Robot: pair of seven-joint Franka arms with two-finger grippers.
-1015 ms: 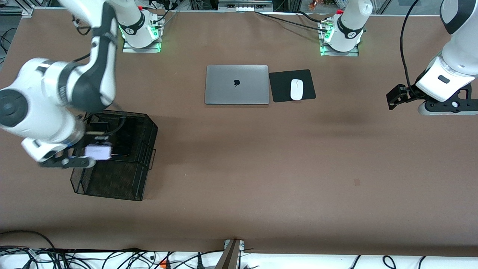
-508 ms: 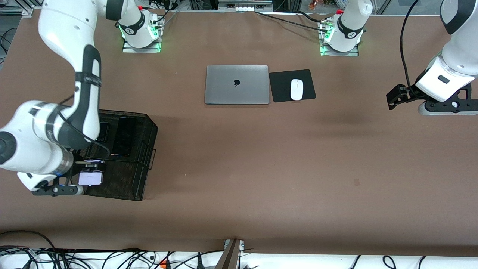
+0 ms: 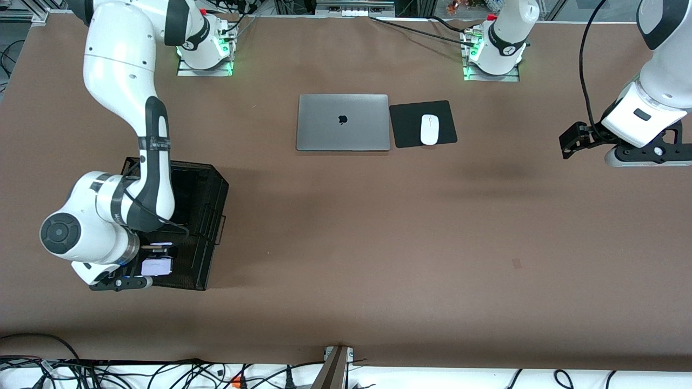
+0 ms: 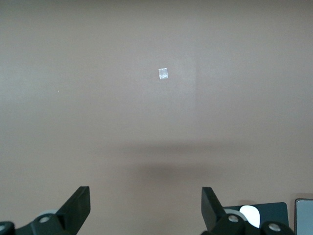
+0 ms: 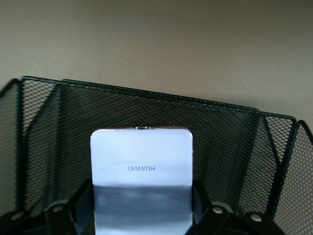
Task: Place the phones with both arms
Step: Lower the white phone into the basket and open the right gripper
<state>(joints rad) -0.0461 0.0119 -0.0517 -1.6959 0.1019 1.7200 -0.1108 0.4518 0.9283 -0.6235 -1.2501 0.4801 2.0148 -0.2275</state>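
Right gripper (image 3: 157, 266), jaws clamped on the pale Huawei phone (image 5: 141, 169), should lower level into the mesh basket (image 3: 208, 216); left gripper (image 4: 145, 208) waits, jaws wide and empty.

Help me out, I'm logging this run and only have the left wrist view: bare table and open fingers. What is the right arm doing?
Observer: The right end effector is shut on a pale phone.
Operator: Where is it?
Observer: Over the black mesh tray, above the end nearer the front camera.
Operator: Any marking on the phone?
Observer: HUAWEI lettering, per the right wrist view.
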